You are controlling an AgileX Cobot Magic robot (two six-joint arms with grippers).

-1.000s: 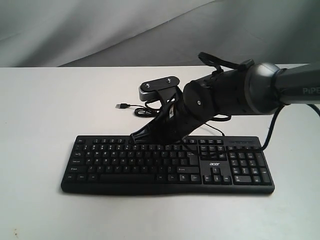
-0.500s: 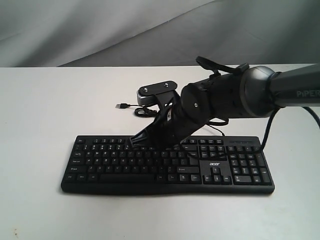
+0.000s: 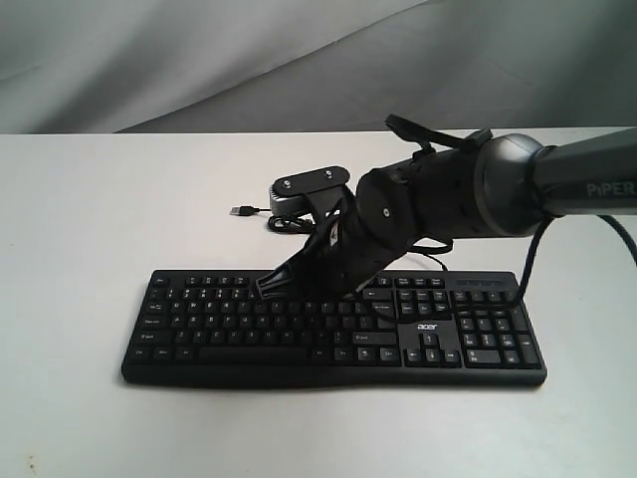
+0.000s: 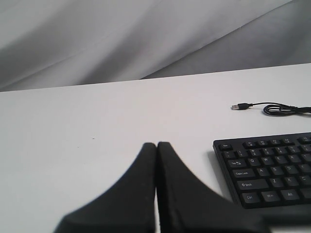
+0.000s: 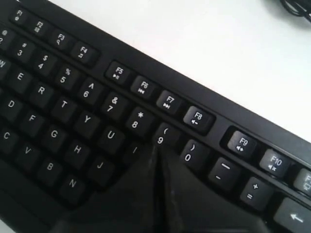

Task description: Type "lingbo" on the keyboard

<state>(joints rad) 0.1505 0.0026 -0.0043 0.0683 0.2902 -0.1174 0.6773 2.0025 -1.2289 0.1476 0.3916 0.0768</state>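
Black keyboard (image 3: 229,329) on white table (image 3: 80,219), "acer" logo (image 3: 427,326) near arrow keys. Right gripper (image 3: 267,286), fingers pressed together, tip at keys just under "9". Arm (image 3: 587,184) marked "PiPER". Left gripper (image 4: 156,145) closed, empty, off keyboard's Caps Lock end.

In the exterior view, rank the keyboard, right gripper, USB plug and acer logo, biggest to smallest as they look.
1. keyboard, largest.
2. right gripper.
3. USB plug and acer logo look about alike, both tiny, so I won't rank them.
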